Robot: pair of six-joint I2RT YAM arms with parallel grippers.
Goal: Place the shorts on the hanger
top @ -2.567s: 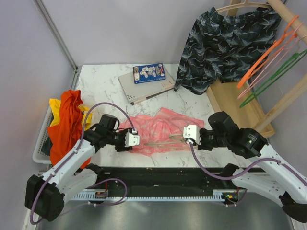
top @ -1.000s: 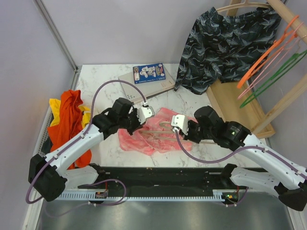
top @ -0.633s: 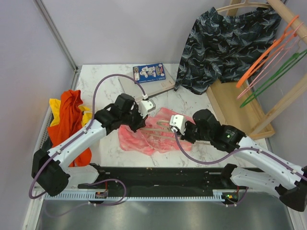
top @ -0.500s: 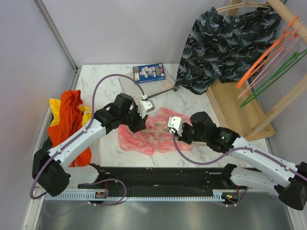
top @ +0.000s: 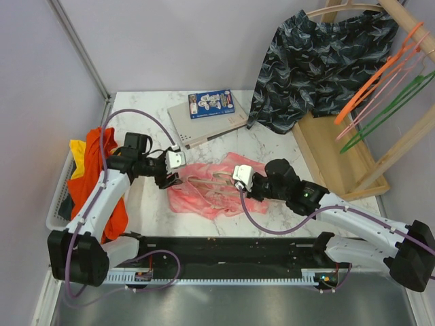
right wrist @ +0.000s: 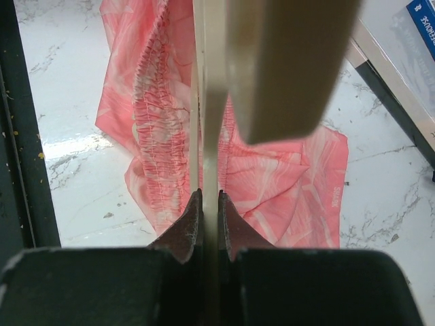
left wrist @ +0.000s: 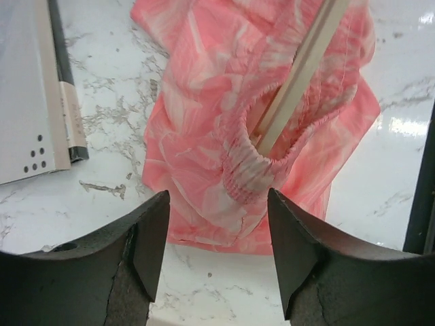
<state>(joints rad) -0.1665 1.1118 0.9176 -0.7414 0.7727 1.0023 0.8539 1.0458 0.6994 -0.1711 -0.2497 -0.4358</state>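
Note:
The salmon-pink shorts lie crumpled on the marble table between the arms. The beige hanger lies across them, and in the left wrist view one hanger arm runs into the elastic waist opening of the shorts. My right gripper is shut on a thin bar of the hanger, above the shorts. My left gripper is open and empty at the shorts' left edge, with its jaws spread a little above the cloth.
Dark navy shorts hang on a wooden rack at the back right, with an orange hanger and a green hanger. A book and a flat box lie behind. An orange-red garment drapes a white basket on the left.
My left gripper has risen and moved toward the shorts' far side and now stands open at their left edge. My right gripper has carried the hanger leftward, farther over the shorts.

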